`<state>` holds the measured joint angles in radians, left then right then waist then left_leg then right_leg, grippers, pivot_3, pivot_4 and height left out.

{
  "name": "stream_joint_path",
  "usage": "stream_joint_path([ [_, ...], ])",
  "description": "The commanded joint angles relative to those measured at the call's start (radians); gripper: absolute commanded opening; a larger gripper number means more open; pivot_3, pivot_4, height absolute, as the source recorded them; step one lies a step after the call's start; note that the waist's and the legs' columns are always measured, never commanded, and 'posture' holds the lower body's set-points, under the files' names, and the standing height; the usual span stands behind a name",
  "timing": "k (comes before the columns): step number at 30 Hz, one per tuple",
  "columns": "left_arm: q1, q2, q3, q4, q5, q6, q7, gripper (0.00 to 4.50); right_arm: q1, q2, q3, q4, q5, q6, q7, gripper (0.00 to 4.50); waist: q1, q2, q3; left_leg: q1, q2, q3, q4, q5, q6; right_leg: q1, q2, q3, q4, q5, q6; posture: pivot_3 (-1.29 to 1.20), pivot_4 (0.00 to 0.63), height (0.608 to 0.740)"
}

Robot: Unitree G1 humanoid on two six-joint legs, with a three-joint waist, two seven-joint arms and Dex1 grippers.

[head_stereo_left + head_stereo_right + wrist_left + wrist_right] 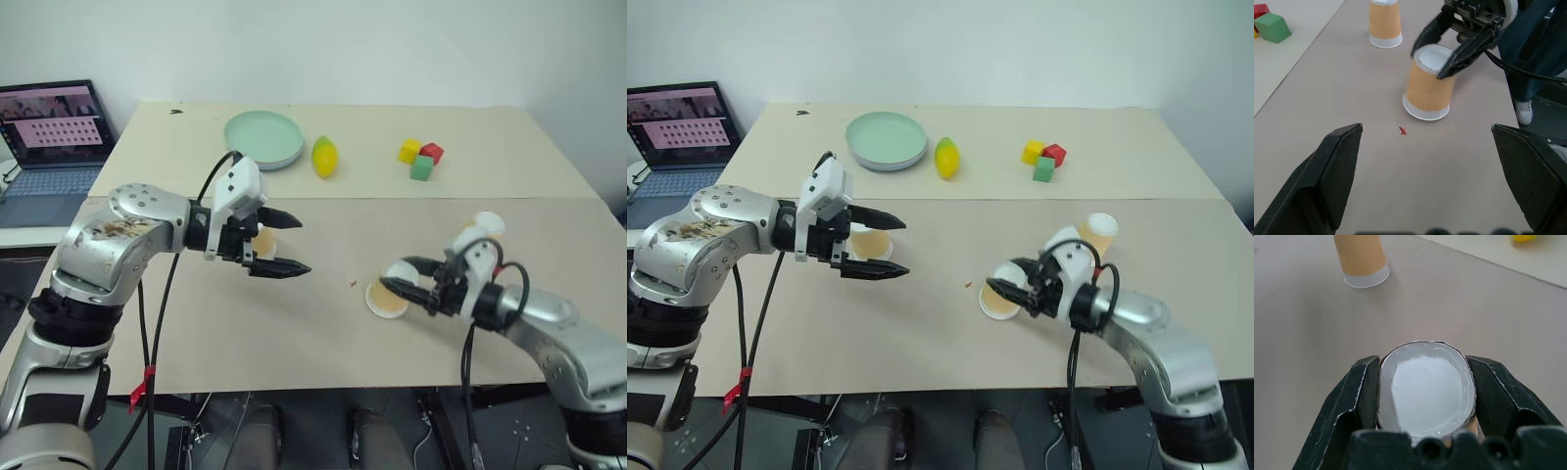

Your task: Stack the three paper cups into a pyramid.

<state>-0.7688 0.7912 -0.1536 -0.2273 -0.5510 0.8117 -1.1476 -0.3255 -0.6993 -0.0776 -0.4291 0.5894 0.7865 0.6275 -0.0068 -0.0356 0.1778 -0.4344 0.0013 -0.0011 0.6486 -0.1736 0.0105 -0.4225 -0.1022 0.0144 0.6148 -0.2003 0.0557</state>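
Table (323,323), pale beige, spans the head views; a seam runs across it from 9 to 3 o'clock.

Laptop (49,137) sits off the table at about 10 o'clock, screen lit.

Left gripper (279,245) hangs above the table at 9 o'clock of centre, pointing toward 3 o'clock. Its black fingers are spread wide, nothing between them. Left wrist view confirms: both fingers far apart, bare table between.

Right gripper (404,281) is at roughly 4 o'clock of centre, pointing toward 9 o'clock. Jaws are clamped on the held cup (1425,389), one finger on each side of its white end, as the right wrist view shows. Left wrist view shows this cup tilted, wide rim low by the table; contact with the table cannot be judged.

Plate (263,139), pale green, lies at 11 o'clock, beyond the seam.

Far cup (487,227) stands at 3 o'clock, just past the right gripper, apart from the held cup.

Near cup (870,242) sits behind the left gripper's fingers, partly hidden by them, well apart from the other two.

Lemon (324,157), yellow-green, lies just at 3 o'clock of the plate.

Cubes (421,157), yellow, red and green, cluster at 1 o'clock, touching or nearly so.

Red mark (1402,130), tiny, sits on the table between the two grippers.
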Motion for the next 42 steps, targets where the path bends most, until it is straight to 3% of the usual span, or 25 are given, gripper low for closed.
stream_joint_path([
  [1, -0.014, 0.001, 0.015, -0.013, 0.004, -0.017, -0.003, 4.5, -0.134, 0.007, 0.058, 0.061, -0.013, 0.017, 0.037, 2.52, -0.004, 0.0, 0.0, 0.001, 0.001, 0.0, 0.0, 0.0, 0.0, 0.0, 0.001, 0.0, 0.0, 0.0, 0.0, 0.0, 0.15, 0.739],
  [9, 0.012, 0.011, 0.041, -0.05, -0.008, 0.002, 0.024, 4.5, -0.379, 0.166, 0.239, 0.399, -0.156, -0.104, 0.101, 2.52, -0.01, 0.0, 0.0, 0.001, 0.002, 0.0, 0.0, 0.0, 0.0, 0.0, 0.002, 0.0, 0.001, 0.002, -0.003, 0.0, 0.15, 0.739],
  [15, 0.045, 0.028, 0.07, -0.086, -0.021, 0.025, 0.053, 4.5, -0.462, 0.258, 0.316, 0.624, -0.268, -0.232, 0.164, 2.52, -0.01, 0.0, 0.0, 0.0, 0.002, 0.0, 0.0, 0.0, 0.0, -0.001, 0.003, 0.001, 0.001, 0.002, -0.003, 0.0, 0.15, 0.739],
  [22, 0.064, 0.03, 0.085, -0.112, -0.027, 0.042, 0.072, 4.5, -0.483, 0.303, 0.327, 0.716, -0.336, -0.298, 0.2, 2.52, -0.011, 0.0, 0.0, 0.004, 0.004, 0.0, 0.0, 0.0, 0.0, 0.001, 0.004, 0.001, 0.003, 0.002, -0.003, 0.0, 0.15, 0.739],
  [23, 0.065, 0.029, 0.086, -0.113, -0.029, 0.044, 0.075, 4.5, -0.481, 0.305, 0.328, 0.72, -0.344, -0.302, 0.204, 3.45, -0.011, 0.0, 0.0, 0.004, 0.004, 0.0, 0.0, 0.0, 0.0, 0.001, 0.005, 0.001, 0.004, 0.002, -0.003, 0.0, 0.15, 0.739],
  [24, 0.064, 0.026, 0.086, -0.111, -0.029, 0.044, 0.075, 4.5, -0.476, 0.305, 0.324, 0.712, -0.352, -0.303, 0.197, 3.64, -0.011, 0.0, 0.0, 0.005, 0.005, 0.0, 0.0, 0.0, 0.0, 0.001, 0.005, 0.001, 0.005, 0.002, -0.003, 0.0, 0.15, 0.739],
  [26, 0.063, 0.022, 0.079, -0.105, -0.025, 0.037, 0.074, 4.5, -0.465, 0.293, 0.307, 0.674, -0.348, -0.28, 0.206, 4.26, -0.011, 0.0, 0.0, 0.005, 0.005, 0.0, 0.0, 0.0, -0.001, 0.0, 0.007, 0.001, 0.006, 0.002, -0.003, 0.0, 0.15, 0.739],
  [35, 0.051, -0.007, 0.05, -0.075, -0.005, 0.008, 0.064, 4.5, -0.441, 0.182, 0.085, 0.439, -0.152, -0.041, 0.24, 4.26, -0.005, 0.0, 0.0, 0.004, 0.006, 0.0, 0.0, 0.0, -0.001, -0.002, 0.007, 0.002, 0.009, 0.001, -0.005, 0.0, 0.15, 0.739],
  [39, 0.039, -0.021, 0.039, -0.059, 0.002, -0.002, 0.054, 4.5, -0.359, -0.012, -0.084, 0.328, -0.095, 0.005, 0.276, 4.26, 0.006, 0.0, 0.0, 0.004, 0.006, 0.0, 0.0, 0.0, -0.001, -0.001, 0.007, 0.001, 0.008, 0.0, -0.005, 0.0, 0.15, 0.739],
  [42, 0.036, -0.026, 0.033, -0.05, 0.006, -0.012, 0.051, 4.5, -0.304, -0.111, -0.205, 0.355, -0.119, -0.014, 0.211, 4.26, 0.01, 0.0, 0.0, 0.004, 0.006, 0.001, 0.0, 0.0, -0.001, -0.001, 0.006, 0.001, 0.007, 0.0, -0.005, 0.0, 0.15, 0.739],
])
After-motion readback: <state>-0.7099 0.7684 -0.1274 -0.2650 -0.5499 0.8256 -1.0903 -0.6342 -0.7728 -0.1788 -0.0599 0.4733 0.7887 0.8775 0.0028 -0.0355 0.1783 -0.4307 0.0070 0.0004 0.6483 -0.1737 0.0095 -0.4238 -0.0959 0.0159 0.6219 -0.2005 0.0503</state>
